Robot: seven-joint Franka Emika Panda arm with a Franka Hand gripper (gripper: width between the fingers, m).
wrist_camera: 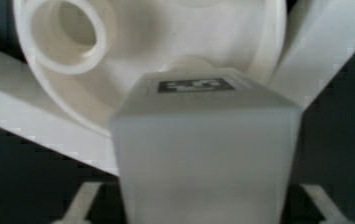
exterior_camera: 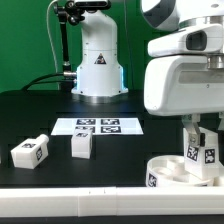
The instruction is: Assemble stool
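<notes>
Pinching the held leg (exterior_camera: 203,152) between the fingers (exterior_camera: 192,130), closed onto its two sides, upright and directly over the seat (exterior_camera: 170,172); cannot tell from either view whether touching the seat already or just clear of it. Judging from that: in the step of fitting a first leg to the seat, seeing no leg fixed to it yet (a judgement only; part of the seat hidden behind the hand). From the wrist view, looking down along the held leg (wrist_camera: 209,140) onto the seat (wrist_camera: 85,70) beyond it, with a round hole in the seat off to one side of the leg.

Calling next, probably, for lining the leg's lower end up with a socket in the seat; lowering squarely; then pressing or turning home without tilting; risking, if let go too soon, a topple off the seat.

Counting: one seat, resting on the counter (exterior_camera: 130,150); three legs in all; one held above the seat; two lying loose on the counter, well apart from the seat toward the exterior view's left, namely the nearer loose leg (exterior_camera: 82,144) and, farther from the seat, the farther loose leg (exterior_camera: 30,151), apart from each other; one marker board (exterior_camera: 98,126), beyond the seat and toward the exterior view's left of it, just behind the nearer loose leg; one pair of fingers.
</notes>
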